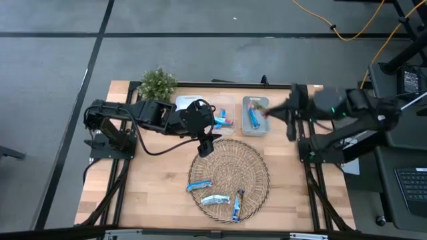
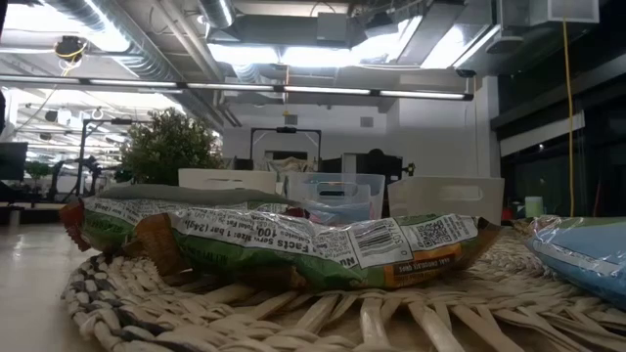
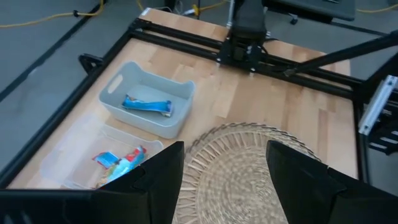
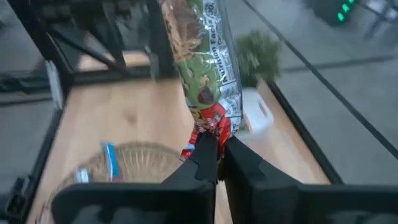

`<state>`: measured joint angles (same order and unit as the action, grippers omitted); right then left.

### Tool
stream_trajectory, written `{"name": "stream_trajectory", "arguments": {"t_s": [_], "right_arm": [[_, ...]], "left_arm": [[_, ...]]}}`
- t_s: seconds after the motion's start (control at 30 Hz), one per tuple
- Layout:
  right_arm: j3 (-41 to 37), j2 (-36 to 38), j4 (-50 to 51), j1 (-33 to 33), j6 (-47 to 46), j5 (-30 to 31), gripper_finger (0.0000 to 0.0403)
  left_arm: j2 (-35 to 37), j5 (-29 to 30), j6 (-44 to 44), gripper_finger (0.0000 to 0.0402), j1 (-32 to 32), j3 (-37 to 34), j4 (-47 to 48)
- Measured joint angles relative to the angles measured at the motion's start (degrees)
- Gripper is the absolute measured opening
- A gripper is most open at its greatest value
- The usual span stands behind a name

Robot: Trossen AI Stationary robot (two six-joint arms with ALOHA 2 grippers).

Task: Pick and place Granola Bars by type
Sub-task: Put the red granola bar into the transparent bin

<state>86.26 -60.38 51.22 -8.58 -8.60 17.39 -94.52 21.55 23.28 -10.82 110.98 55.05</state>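
A: What is the right gripper (image 4: 217,152) carrying?

B: Its fingers are pinching one end of a green and red granola bar (image 4: 202,68), so the bar is sticking out ahead of the fingertips from that end. In the high view the gripper (image 1: 268,111) is hovering above the grey bin (image 1: 255,125), which already holds a blue bar (image 1: 253,117).

A: Is that the right bin for it?

B: I doubt it. A green bar over a blue one looks like a mismatch, so I would be checking the type first. The clear bin (image 1: 225,119) just beside the left gripper holds a mix of blue and red wrappers.

A: And the left gripper (image 3: 224,180)?

B: Its fingers are standing apart and holding nothing, over the near rim of the wicker basket (image 1: 230,179). Three blue bars (image 1: 217,199) are lying in the basket beyond it, towards the table's front edge.

A: How should the drop go?

B: Since the bar is sticking out ahead of the fingers, I would be lowering it until its free end is inside the bin walls before letting go, so it does not tip over the rim. The left arm is close, so the two should be keeping apart.
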Motion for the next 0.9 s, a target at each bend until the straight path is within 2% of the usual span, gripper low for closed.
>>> {"name": "stream_trajectory", "arguments": {"t_s": [0.13,0.3,0.53,0.77,0.9], "right_arm": [[0.1,-2.2,-4.4,12.0,5.8,-12.5,0.0018],[0.0,-5.6,-4.4,20.4,10.3,-18.3,0.002],[2.0,-10.4,-3.2,25.2,14.1,-19.3,0.0019],[16.9,-25.3,12.3,31.7,22.5,-20.6,0.0017],[18.3,-33.7,14.3,35.5,23.9,-20.4,0.0019]], "left_arm": [[0.0,1.7,1.0,0.0219,0.1,0.0,0.0],[0.0,1.9,2.4,0.0219,0.0,0.0,-0.2],[0.0,1.9,2.5,0.0219,0.0,0.0,-0.4],[0.0,4.4,4.1,0.0219,0.0,0.0,-0.4],[0.0,5.8,4.7,0.0219,0.0,0.0,-0.4]]}}
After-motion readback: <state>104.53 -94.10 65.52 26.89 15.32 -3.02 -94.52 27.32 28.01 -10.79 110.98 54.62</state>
